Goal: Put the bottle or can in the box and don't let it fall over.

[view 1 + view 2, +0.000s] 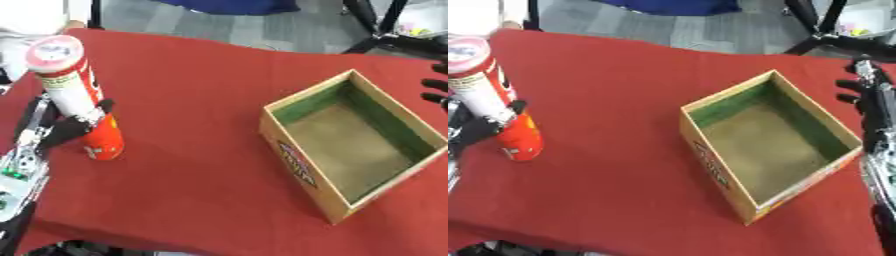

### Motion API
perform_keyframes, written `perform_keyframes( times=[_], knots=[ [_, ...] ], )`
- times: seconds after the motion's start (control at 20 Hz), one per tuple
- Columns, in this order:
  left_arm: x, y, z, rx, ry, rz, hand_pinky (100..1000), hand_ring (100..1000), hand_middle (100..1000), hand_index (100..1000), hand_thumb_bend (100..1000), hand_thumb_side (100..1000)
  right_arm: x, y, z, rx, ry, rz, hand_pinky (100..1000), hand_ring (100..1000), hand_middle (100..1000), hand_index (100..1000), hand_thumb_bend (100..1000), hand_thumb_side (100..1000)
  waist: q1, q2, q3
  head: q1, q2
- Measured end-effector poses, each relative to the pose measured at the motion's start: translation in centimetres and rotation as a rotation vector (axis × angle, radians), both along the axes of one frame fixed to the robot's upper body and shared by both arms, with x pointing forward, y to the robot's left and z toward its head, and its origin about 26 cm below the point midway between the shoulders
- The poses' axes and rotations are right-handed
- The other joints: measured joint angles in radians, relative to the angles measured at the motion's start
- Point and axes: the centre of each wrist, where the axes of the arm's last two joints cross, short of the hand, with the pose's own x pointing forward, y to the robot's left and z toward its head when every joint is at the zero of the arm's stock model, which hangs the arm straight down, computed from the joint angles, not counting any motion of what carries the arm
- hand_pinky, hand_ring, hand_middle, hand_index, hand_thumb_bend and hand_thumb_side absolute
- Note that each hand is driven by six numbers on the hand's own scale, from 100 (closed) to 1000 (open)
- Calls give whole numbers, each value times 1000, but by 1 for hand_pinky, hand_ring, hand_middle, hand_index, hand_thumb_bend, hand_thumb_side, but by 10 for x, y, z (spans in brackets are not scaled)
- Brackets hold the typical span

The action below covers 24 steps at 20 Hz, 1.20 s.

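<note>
Upright, leaning slightly left, the can (77, 95) stands gripped by the left hand (74, 127), box (354, 145) well apart.

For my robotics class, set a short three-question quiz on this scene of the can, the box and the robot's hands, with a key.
1. True or false: the tall red can already stands inside the cardboard box.
2. Which hand has its fingers curled round the can?
A. left hand
B. right hand
C. neither
3. Fill in: the can's base rests on the red ____.

Key: 1 false, it is on the cloth left of the box, which holds nothing; 2 A; 3 tablecloth.
</note>
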Motion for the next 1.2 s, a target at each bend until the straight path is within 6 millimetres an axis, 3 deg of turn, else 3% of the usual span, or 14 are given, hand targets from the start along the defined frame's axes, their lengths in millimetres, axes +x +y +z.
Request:
perform_keyframes(
  times=[0.4,0.75,1.2],
  knots=[
    [0,-2,4,-10,-12,-9,981,714,339,458,100,345,0,0,-1,0,2,-2,794,815,861,916,100,928,2,0,-1,-2,0],
    [2,-9,19,-12,-57,-28,979,706,332,452,100,333,-1,-1,-1,1,3,-5,794,815,861,916,100,925,3,-1,-2,-5,0],
    [9,-44,67,16,-173,-169,975,708,337,460,100,331,-1,-1,-1,1,3,-3,794,815,861,916,100,922,6,-3,-3,-4,2]
  ],
)
